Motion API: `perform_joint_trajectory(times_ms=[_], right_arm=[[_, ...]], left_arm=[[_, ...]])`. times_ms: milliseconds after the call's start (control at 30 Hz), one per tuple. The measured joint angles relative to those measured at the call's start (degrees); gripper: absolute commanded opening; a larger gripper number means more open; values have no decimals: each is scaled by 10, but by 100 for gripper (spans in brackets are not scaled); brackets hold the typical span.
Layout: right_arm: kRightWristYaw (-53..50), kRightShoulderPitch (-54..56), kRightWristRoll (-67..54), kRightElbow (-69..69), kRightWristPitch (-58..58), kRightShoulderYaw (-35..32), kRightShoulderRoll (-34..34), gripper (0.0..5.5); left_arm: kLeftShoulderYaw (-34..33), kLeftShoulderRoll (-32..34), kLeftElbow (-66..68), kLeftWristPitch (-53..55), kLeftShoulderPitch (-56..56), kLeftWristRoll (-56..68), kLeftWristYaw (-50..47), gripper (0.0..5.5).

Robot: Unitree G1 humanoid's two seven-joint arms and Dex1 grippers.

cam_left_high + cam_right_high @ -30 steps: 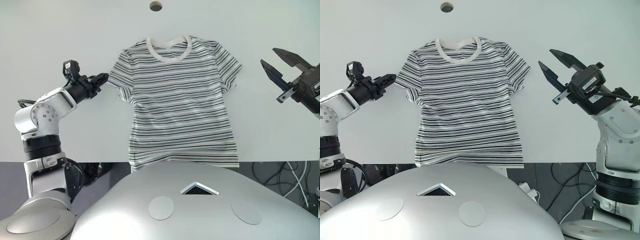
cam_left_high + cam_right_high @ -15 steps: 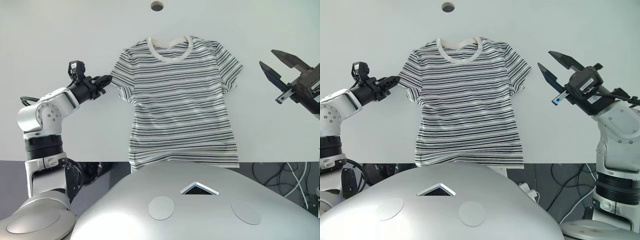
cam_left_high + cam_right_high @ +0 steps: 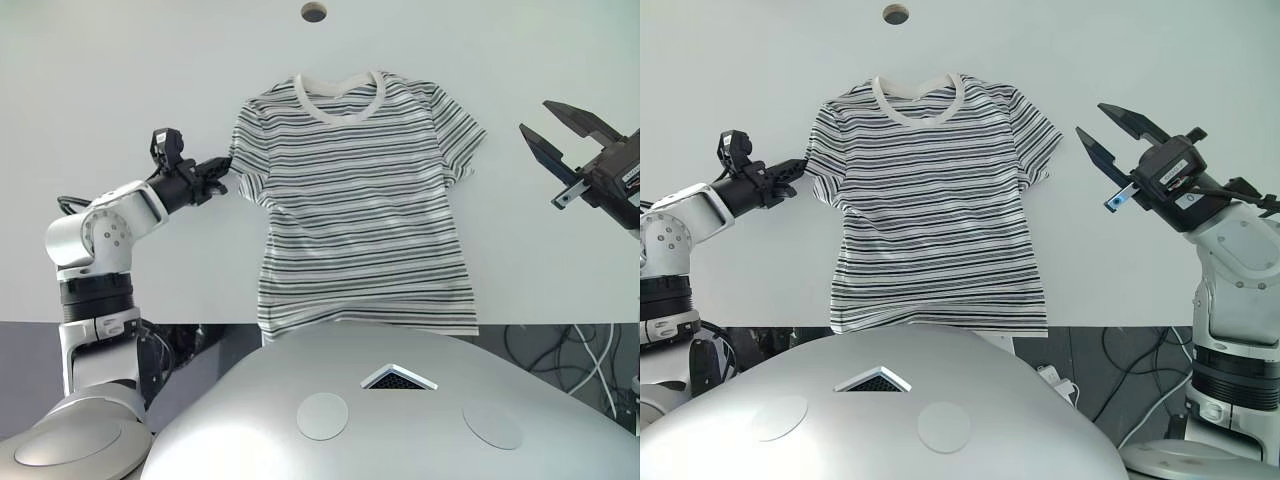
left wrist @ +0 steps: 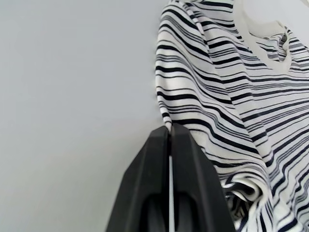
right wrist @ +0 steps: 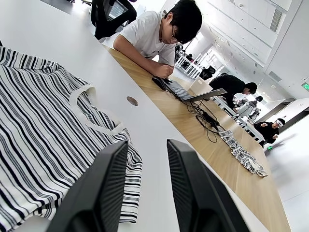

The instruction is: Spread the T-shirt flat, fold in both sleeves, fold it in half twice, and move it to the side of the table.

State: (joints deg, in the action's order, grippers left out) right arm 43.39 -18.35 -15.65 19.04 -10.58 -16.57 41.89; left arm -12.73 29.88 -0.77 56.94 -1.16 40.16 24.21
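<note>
Smooth white table (image 3: 100, 80) bears flat striped T-shirt (image 3: 360, 200); left gripper (image 3: 227, 166) closed, right gripper (image 3: 1089, 118) partly open.

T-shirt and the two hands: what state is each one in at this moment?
T-shirt: spread flat on the table, both sleeves out, nothing folded yet.
left hand: shut, tips at the edge of the sleeve on the robot's left; whether it pinches cloth cannot be told.
right hand: open, empty, above the table, apart from the other sleeve.
</note>
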Motion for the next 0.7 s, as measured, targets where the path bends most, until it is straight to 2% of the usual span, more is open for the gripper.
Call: perform_joint_trajectory(times_ms=[200, 400, 700], right_arm=[[0, 2, 2, -3, -5, 7, -2, 155], [-2, 7, 19, -6, -12, 14, -5, 155], [-3, 6, 44, -13, -23, 34, -20, 155]], left_arm=[[-30, -12, -16, 22, -8, 2, -21, 2], [19, -32, -123, 28, -7, 8, -10, 2], [48, -55, -128, 42, -46, -3, -33, 2]])
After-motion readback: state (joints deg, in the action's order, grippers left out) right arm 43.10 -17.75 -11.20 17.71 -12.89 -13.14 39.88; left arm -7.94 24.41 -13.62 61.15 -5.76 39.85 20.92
